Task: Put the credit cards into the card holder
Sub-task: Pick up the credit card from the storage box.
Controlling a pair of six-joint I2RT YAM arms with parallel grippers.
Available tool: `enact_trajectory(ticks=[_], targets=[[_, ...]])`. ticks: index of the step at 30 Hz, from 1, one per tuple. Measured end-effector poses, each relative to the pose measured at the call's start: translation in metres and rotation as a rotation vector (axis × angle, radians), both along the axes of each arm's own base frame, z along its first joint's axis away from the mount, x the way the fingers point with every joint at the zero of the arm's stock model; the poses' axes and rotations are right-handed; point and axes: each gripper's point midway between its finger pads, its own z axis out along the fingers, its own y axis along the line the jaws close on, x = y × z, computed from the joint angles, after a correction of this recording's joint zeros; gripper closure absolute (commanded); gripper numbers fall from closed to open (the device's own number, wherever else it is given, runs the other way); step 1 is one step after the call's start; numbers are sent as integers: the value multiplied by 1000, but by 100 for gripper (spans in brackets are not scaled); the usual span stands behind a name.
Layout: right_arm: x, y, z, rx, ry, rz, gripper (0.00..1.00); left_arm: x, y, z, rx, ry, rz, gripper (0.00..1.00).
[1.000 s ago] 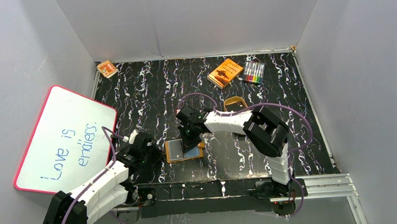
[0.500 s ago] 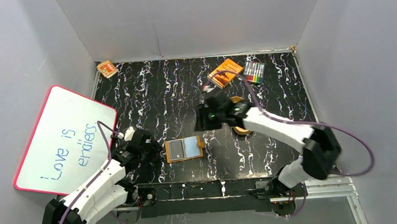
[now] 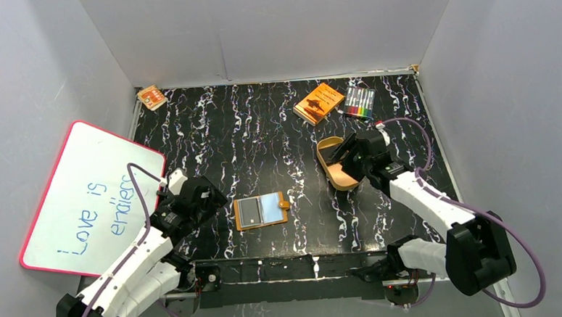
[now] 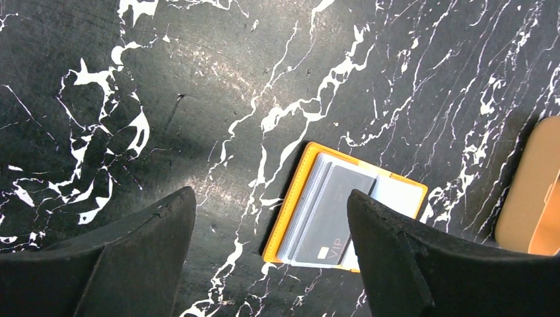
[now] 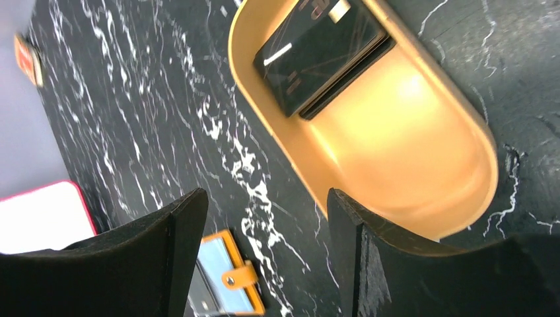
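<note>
Card holder [image 4: 343, 206] lies just ahead of the open left claw [image 4: 269, 193] — apart.

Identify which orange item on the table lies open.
The card holder, front centre between the arms: it lies spread flat with credit cards showing inside. The orange book at the back is closed, cover up.

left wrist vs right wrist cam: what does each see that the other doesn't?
Left wrist only: the VIP print on a dark card, on the open card holder. Right wrist only: dark cards inside the gold tray, the holder's snap tab, a whiteboard corner. Both: the holder, part of the tray, the black marble table.
</note>
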Motion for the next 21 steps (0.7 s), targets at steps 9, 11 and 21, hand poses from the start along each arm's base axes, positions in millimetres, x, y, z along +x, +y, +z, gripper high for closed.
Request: enact_trajectory(ticks=[9,11,21], targets=[[35,-17,-32,63,54,-176,25,-1,0,-5,11,23,4,19],[39,-19,-39,67,71,-193,26,-1,1,-6,13,24,4,19],[51,-16,-63,82,128,-236,32,0,2,-10,25,39,10,20]])
